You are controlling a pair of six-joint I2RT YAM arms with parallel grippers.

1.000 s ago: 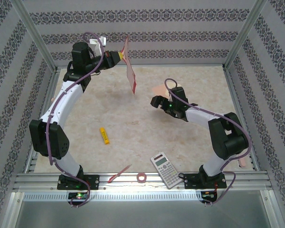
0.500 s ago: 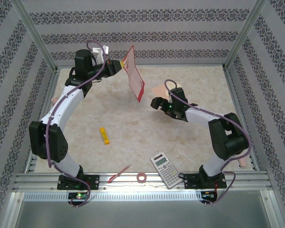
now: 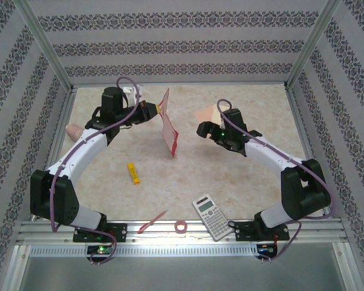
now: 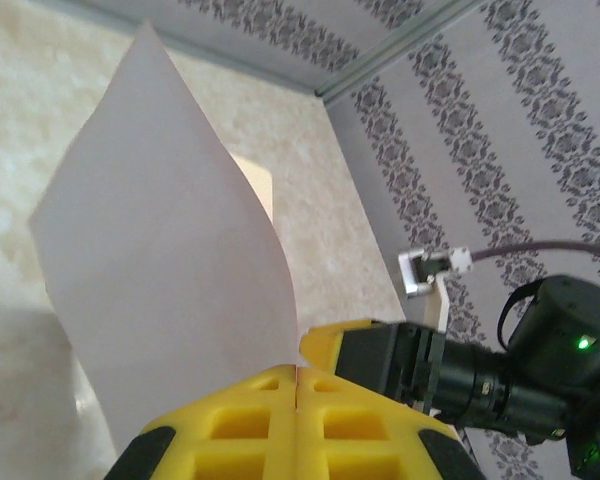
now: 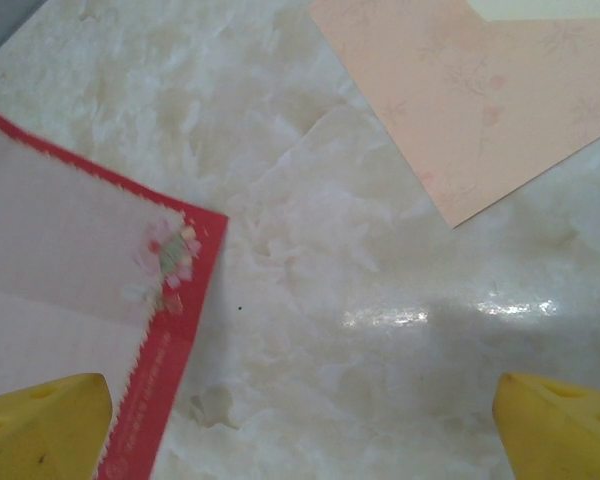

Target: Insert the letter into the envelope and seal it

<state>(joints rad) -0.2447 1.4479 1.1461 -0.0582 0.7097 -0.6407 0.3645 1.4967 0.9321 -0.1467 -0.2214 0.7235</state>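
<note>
In the overhead view, we see the left gripper (image 3: 153, 110) reaching toward the middle of the marbled table (image 3: 255, 100), its yellow jaws pressed together on the upper edge of the letter (image 3: 168, 126), which hangs on edge with its red-bordered face turned toward the right arm; we cannot tell whether its lower corner touches the table. The right gripper (image 3: 201, 128) hovers just beside the letter, jaws spread, and the peach envelope (image 3: 207, 113) lies flat on the table close behind it. A small yellow object (image 3: 133, 173), a calculator (image 3: 212, 216) and a ring of tape (image 3: 181, 227) sit nearer the arm bases. From the left wrist, we see the left gripper (image 4: 296, 385) pinching the letter (image 4: 170, 270), whose white back curves upward, with a cream patch of the envelope (image 4: 255, 180) showing past its edge. From the right wrist, the right gripper (image 5: 300, 430) has its yellow fingertips (image 5: 40, 415) far apart, holding nothing; the letter (image 5: 70, 280) shows at the left with its red border, and the envelope (image 5: 470, 100) lies at the upper right, well apart from it.
</note>
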